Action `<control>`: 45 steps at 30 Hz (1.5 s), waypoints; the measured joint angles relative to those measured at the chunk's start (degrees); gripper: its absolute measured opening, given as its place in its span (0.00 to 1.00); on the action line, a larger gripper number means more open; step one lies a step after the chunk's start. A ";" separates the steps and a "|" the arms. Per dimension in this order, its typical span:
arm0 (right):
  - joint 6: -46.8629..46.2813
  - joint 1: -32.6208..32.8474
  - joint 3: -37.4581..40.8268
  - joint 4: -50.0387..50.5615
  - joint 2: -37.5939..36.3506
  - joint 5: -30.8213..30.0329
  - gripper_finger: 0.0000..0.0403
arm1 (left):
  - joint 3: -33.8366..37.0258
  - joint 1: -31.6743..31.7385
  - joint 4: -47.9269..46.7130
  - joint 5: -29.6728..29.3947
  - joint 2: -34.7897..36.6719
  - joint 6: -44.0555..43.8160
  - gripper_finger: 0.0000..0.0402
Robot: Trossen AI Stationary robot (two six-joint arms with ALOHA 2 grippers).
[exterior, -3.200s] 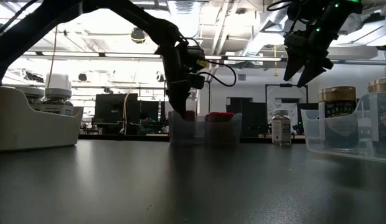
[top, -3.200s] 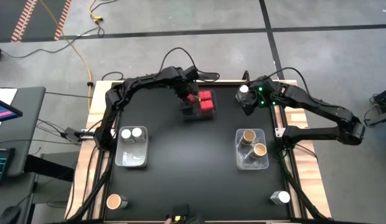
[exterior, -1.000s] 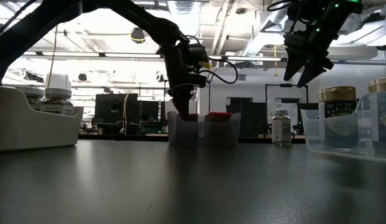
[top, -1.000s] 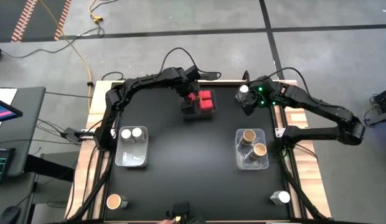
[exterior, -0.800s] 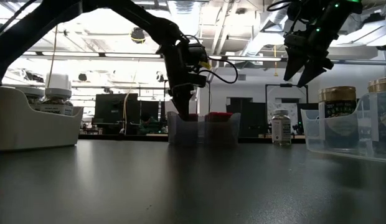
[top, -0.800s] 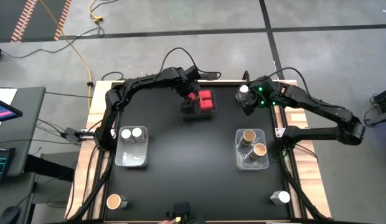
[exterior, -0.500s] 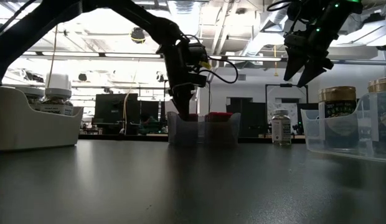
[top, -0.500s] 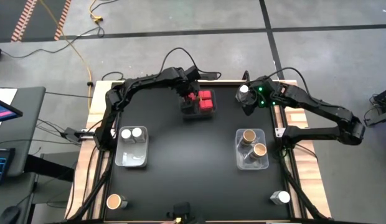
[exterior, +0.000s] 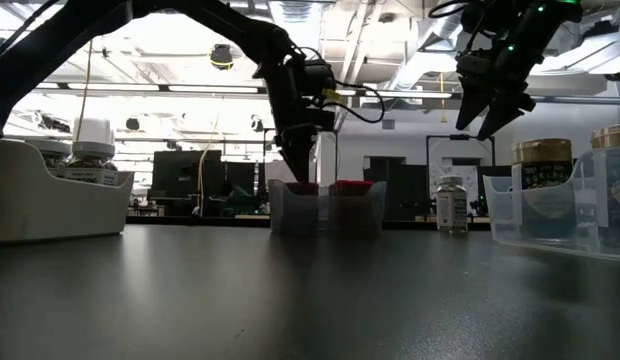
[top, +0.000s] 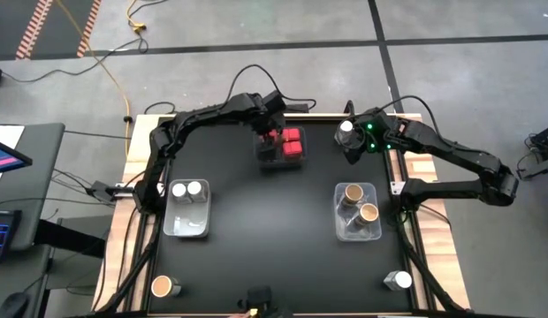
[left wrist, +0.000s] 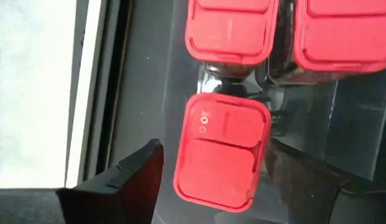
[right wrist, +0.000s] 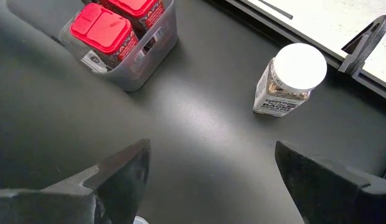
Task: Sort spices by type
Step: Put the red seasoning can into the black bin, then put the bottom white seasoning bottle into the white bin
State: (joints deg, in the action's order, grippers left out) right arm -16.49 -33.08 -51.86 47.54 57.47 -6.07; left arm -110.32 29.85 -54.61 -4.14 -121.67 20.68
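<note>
My left gripper (left wrist: 215, 155) is open above the clear bin (top: 283, 152) at the table's far middle. Its fingers stand on either side of one red square-topped spice (left wrist: 221, 158) without touching it. That spice stands in the bin with two more red-topped ones (left wrist: 230, 28). In the low view the left gripper (exterior: 298, 168) hangs just over the bin's rim. My right gripper (right wrist: 211, 149) is open in the air near the far right corner, beside a white-capped jar (right wrist: 289, 78) that stands on the table. In the low view the right gripper (exterior: 485, 115) is well above that jar (exterior: 451, 205).
A bin on the left (top: 187, 221) holds two white-capped jars. A bin on the right (top: 355, 231) holds two tan-lidded jars. A tan-lidded jar (top: 162, 285) stands at the near left corner and a white-capped jar (top: 399, 281) at the near right.
My left gripper has moved up a little from the red bin's rim. The red-topped spices have stayed in the bin.
</note>
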 joint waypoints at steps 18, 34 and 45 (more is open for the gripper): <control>0.46 -0.02 0.01 0.15 0.00 0.00 0.92 | -6.69 -2.75 -11.61 2.62 5.90 -9.30 0.67; 0.48 0.09 0.01 3.39 0.00 0.00 0.92 | 16.19 -15.22 12.83 1.73 23.19 -23.48 0.67; 1.97 0.82 -0.36 7.27 -0.25 0.00 0.92 | 40.70 -22.56 21.70 -6.82 39.76 -45.08 0.67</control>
State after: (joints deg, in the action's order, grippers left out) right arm -14.52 -32.26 -52.21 54.81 57.22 -6.07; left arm -69.62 7.29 -32.90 -10.96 -81.91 -24.40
